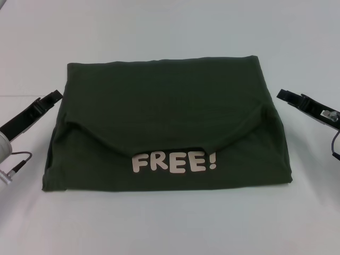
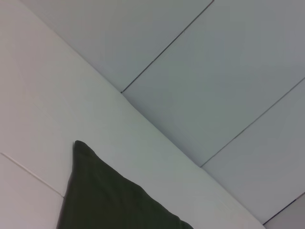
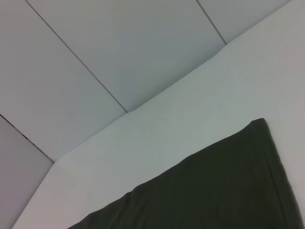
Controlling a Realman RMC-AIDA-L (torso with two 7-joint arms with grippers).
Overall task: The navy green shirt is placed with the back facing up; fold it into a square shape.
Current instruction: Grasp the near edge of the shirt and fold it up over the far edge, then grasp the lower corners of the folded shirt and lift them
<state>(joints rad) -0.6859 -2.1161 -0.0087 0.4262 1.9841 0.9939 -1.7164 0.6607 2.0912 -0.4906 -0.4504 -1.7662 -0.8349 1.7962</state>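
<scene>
Tabletop (image 1: 170,26): plain white surface that fills the head view and carries everything; a thin seam line crosses it near the left claw.
Shirt: the navy green shirt (image 1: 159,106) lies flat between the two claws, touching neither, folded into a wide, roughly rectangular block of dark olive, matte fabric.
Shirt fold: a curved flap is folded down over the near half; below its edge a strip of the layer beneath shows white letters (image 1: 174,162) reading "FREE!".
Shirt edges: far edge straight, near edge straight, the sides slanting outward toward the near corners.
Left claw (image 1: 53,97): black, hanging just beside the shirt's left edge and pointing at it; whether its fingers are wide or narrow cannot be told.
Right claw (image 1: 284,95): black, just off the shirt's right edge and pointing inward; its finger spacing cannot be told either.
Cut off: both arms run out of the head view at its sides, with a thin cable by each.
Wrist views: each shows only one corner of the shirt on the white tabletop, no fingers.
Room: pale wall panels with dark thin joints rise behind the tabletop's far edge.
</scene>
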